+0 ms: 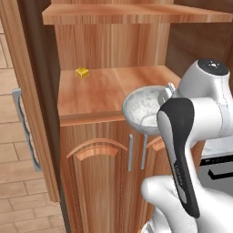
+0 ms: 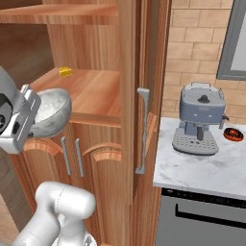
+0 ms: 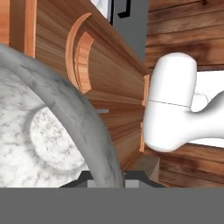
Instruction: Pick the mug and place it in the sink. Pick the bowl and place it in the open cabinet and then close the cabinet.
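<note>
The bowl (image 1: 143, 108) sits at the centre right of the left base view, tilted, in front of the open cabinet's (image 1: 104, 88) shelf edge. In the hand view its rim runs down between the fingers of the gripper (image 3: 107, 177), which is clamped on it. A small yellow block (image 1: 82, 73) lies on the shelf. No writing is legible.

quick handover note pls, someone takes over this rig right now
Gripper: shut on the bowl's rim.
Bowl: held in the air at the front edge of the open cabinet's lower shelf, tilted, not yet set down. A small yellow item sits at the back of that shelf.
Left: place the bowl on the shelf, release, close the cabinet doors.
</note>
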